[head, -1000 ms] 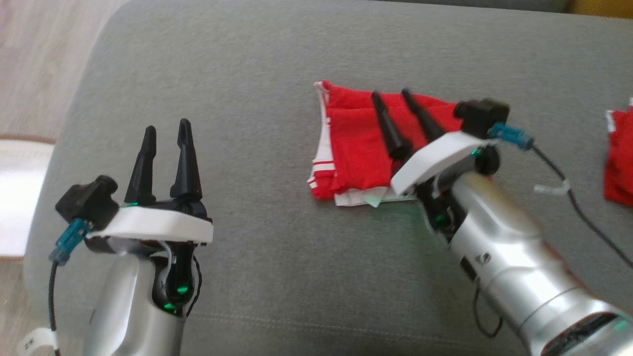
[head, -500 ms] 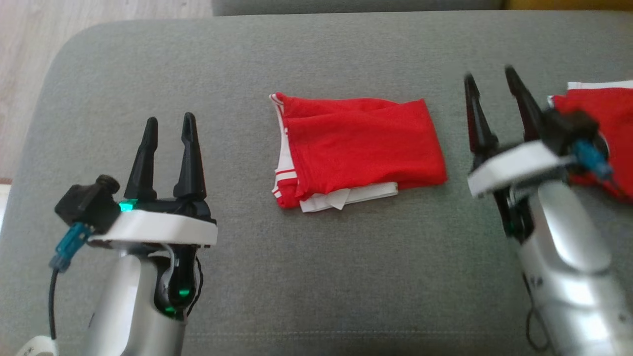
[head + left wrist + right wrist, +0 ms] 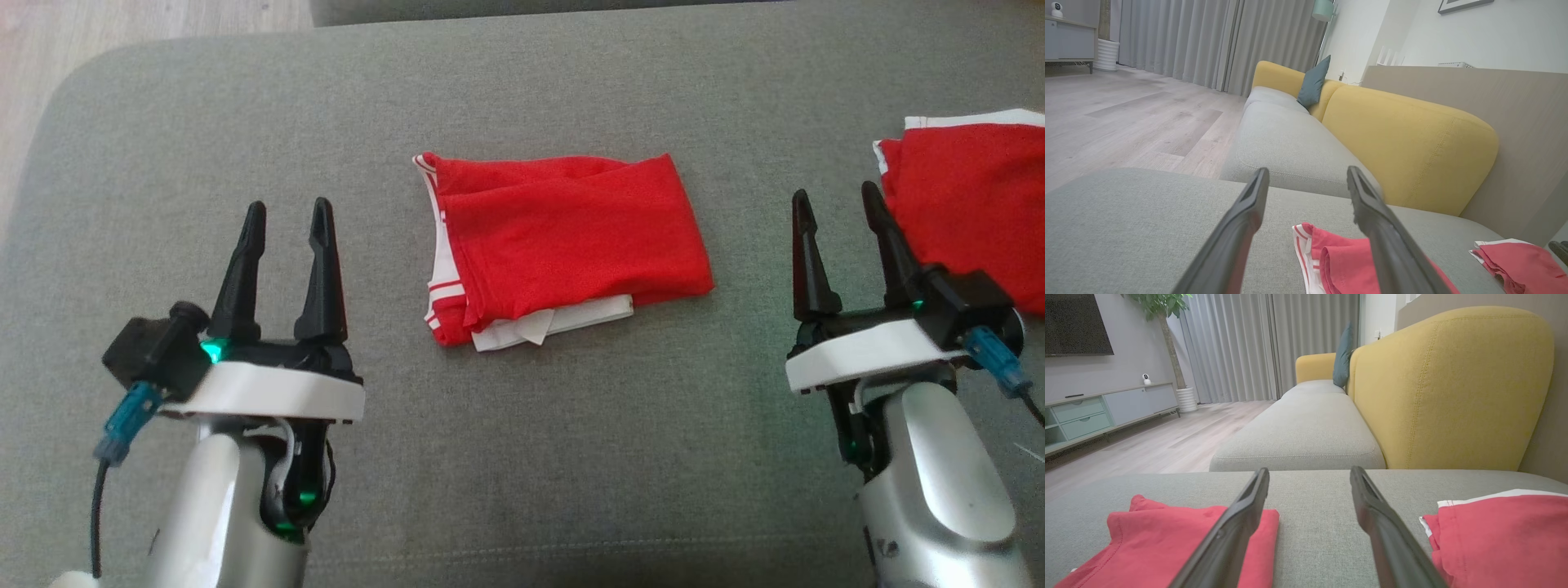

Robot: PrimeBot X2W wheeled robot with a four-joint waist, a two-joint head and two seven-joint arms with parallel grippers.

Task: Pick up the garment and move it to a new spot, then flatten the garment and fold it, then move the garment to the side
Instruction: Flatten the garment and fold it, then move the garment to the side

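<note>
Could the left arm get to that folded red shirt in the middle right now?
Probably yes: the left tool stands open, and only bare grey cushion lies between it and the folded shirt.

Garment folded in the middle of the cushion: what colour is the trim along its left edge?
White with red stripes, edging the red garment; clearest in the head view.

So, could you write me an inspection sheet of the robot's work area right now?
Surface: grey sofa cushion, smooth.
Job's things: red garment, folded, lying mid-cushion, white striped trim at its left end.
Clutter: second red-and-white garment at the cushion's right side.
Grippers: left gripper open, empty; right gripper open, empty, between the two garments.
Cables: left-wrist cable, dark with blue plug; right-wrist cable, same plug.
Surroundings: yellow backrest, grey curtains, wood floor.
</note>
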